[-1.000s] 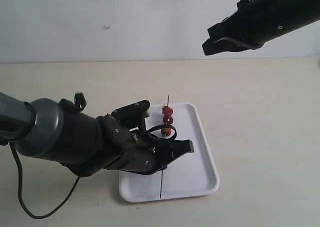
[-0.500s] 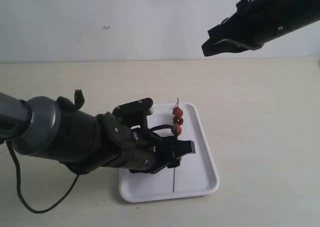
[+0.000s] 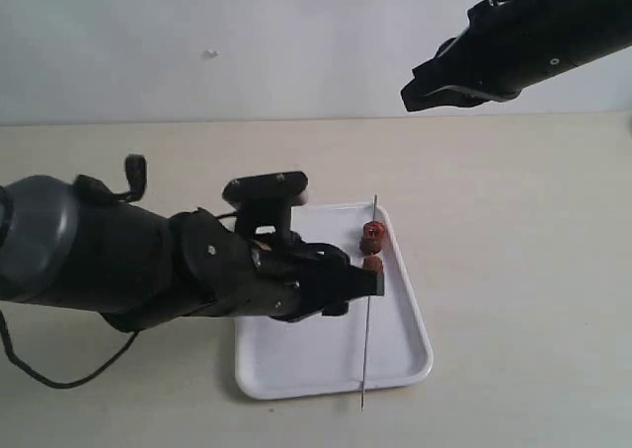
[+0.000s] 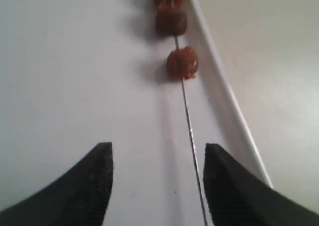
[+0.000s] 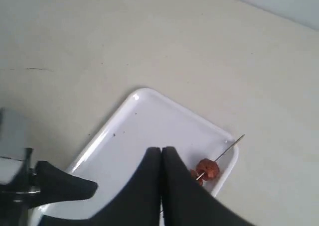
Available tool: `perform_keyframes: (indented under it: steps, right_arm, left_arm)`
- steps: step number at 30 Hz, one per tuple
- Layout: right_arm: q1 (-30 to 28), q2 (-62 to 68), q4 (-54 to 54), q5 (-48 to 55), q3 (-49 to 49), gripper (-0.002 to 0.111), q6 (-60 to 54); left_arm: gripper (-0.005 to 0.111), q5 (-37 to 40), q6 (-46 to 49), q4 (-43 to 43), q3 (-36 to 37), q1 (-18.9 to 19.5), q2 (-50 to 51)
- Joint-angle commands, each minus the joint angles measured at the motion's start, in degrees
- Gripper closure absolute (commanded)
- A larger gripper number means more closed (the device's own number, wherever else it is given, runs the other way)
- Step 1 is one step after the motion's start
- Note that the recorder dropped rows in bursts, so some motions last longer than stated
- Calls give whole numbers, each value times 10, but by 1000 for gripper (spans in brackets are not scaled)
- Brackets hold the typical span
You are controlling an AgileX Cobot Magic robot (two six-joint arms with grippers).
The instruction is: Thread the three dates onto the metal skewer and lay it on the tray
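The white tray (image 3: 296, 369) lies on the table in front of my left arm. The metal skewer (image 3: 365, 349) lies along the tray's right side, its near end poking past the rim. The three dates (image 4: 182, 62) sit threaded on its far part, close to the rim (image 4: 224, 86). My left gripper (image 3: 357, 288) hovers low over the tray and is open. The skewer (image 4: 189, 126) runs between its fingers (image 4: 229, 181), near one of them and not clamped. My right gripper (image 3: 415, 93) hangs high at the back right, shut and empty. It (image 5: 162, 150) looks down on the tray (image 5: 149, 121) and a date (image 5: 208, 169).
The tray rests on a plain beige tabletop (image 3: 513, 251) against a white wall (image 3: 247, 34). A few dark specks (image 5: 113, 134) dot the tray. The bulky left arm (image 3: 118, 261) covers the table left of the tray.
The left gripper has turned and opened over the tray, and the skewer and dates have shifted from the tray's middle to its right side. The right arm has hardly moved.
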Motion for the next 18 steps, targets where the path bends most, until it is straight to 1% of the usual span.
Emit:
perform_keyframes:
  steps: [1,3,4,8,9,12,14,17,18]
  right_arm:
    - [1,-38,59,-72,39,108,-77]
    - [1,-65,99,-107,63,108,-119]
    - [1,-80,116,-121,73,108,-137]
    - [1,-146,201,-159,129,108,-233]
    - [1,-159,232,-163,147,108,-268]
    - [1,-207,332,-170,202,108,-380]
    - [1,-243,398,-182,236,108,-449]
    - [1,-299,497,-195,284,108,-556]
    - [1,-325,498,-198,299,108,-588]
  left_arm:
    - [78,-81,29,40,45,-4,-89]
    - [99,-123,49,39,78,-4,-134]
    - [107,-147,54,39,92,-4,-151]
    - [107,-245,77,39,169,-4,-240]
    - [107,-277,90,40,190,-4,-263]
    - [107,-340,119,43,255,-4,-334]
    - [107,-358,120,73,295,-4,-378]
    - [107,-374,115,148,358,-4,-451]
    - [107,-377,114,163,377,-4,-479]
